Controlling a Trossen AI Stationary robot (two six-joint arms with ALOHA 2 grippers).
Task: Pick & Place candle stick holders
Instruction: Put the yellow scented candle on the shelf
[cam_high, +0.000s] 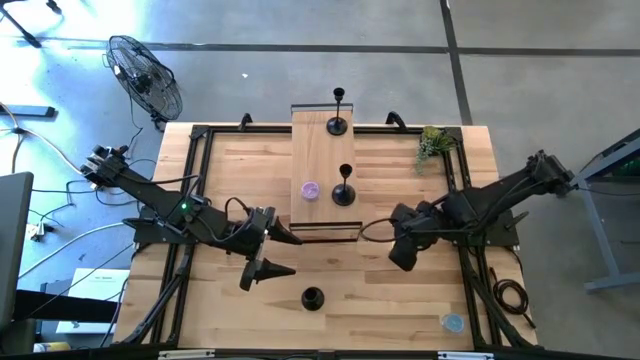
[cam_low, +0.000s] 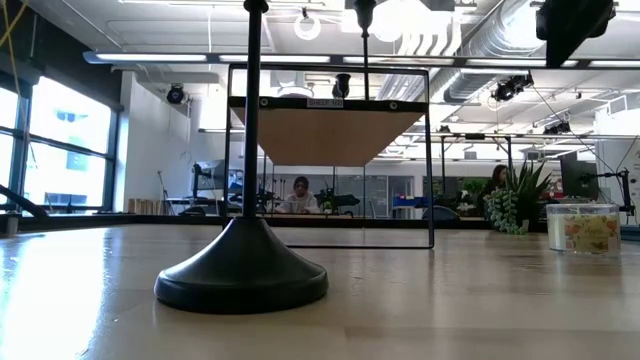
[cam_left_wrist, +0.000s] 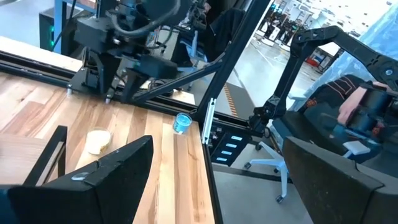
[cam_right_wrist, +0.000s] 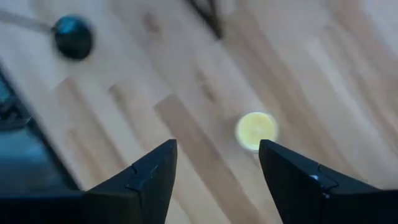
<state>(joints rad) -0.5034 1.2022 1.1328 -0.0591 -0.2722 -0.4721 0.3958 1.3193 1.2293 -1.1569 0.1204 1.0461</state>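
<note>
Three matte-black candle stick holders show in the high view. One (cam_high: 338, 124) stands on its disc base at the far end of a raised wooden platform (cam_high: 318, 150), and one (cam_high: 344, 193) stands nearer its front. The third (cam_high: 312, 298) stands on the table near the front edge, and its base shows left of the middle in the low view (cam_low: 240, 280). My left gripper (cam_high: 298, 255) is open and empty, left of and a little behind the third holder. My right gripper (cam_high: 398, 262) is open and empty over the table, right of the platform's front; its wrist view shows a holder (cam_right_wrist: 73, 36) farther off.
A green plant sprig (cam_high: 432, 143) sits at the far right. A purple object (cam_high: 310, 190) lies on the platform. A small blue cap (cam_high: 452, 322) lies at the front right. A yellow disc (cam_right_wrist: 256, 130) lies on the table below my right gripper. Black rails (cam_high: 190, 180) frame the table.
</note>
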